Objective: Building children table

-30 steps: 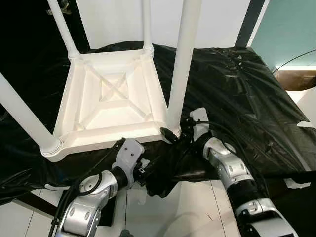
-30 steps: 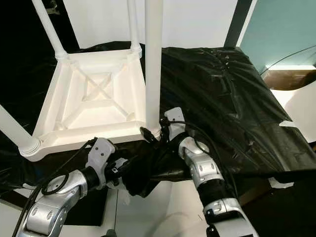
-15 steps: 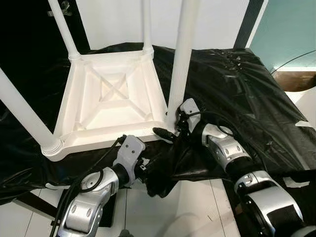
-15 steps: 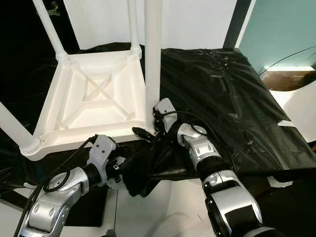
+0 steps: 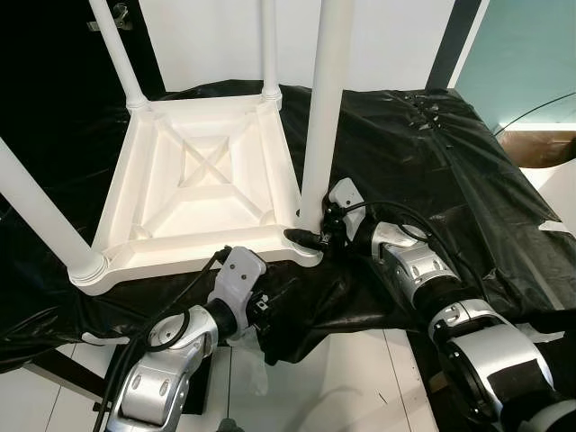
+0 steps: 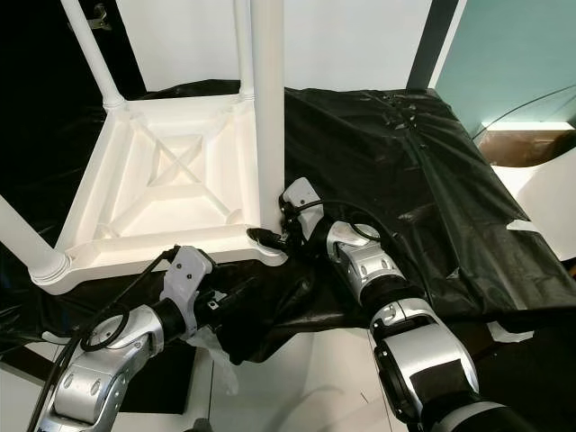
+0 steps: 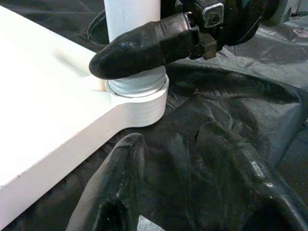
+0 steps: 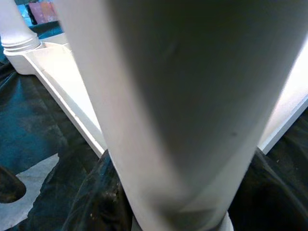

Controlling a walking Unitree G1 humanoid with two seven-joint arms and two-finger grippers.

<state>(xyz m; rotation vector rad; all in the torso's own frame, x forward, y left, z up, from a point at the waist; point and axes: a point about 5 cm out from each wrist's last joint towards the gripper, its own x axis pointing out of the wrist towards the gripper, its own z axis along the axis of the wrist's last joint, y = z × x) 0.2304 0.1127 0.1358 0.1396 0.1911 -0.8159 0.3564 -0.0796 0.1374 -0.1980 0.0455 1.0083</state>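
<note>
A white children's table (image 5: 180, 256) lies upside down on a black plastic sheet (image 5: 432, 153), with its legs pointing up. My right gripper (image 5: 311, 230) is at the base of the near right leg (image 5: 319, 108) and is shut around it just above the threaded collar (image 7: 139, 89). One of its black fingers (image 7: 144, 45) crosses the front of the leg. The leg (image 8: 183, 110) stands very close in the right wrist view. My left gripper (image 5: 270, 313) sits low at the sheet's front edge, below the table's front rim. Its fingers (image 7: 115, 187) are spread, with crumpled sheet between them.
The sheet hangs over the front edge of the surface above a white tiled floor (image 5: 351, 378). A white wall panel (image 5: 387, 45) stands behind. At the right are a teal wall (image 5: 531, 54) and a brown surface (image 5: 544, 144). The sheet's right half carries nothing.
My right gripper has shifted slightly and turned at the base of the near right leg. The hanging fold of sheet by my left gripper has shifted.
</note>
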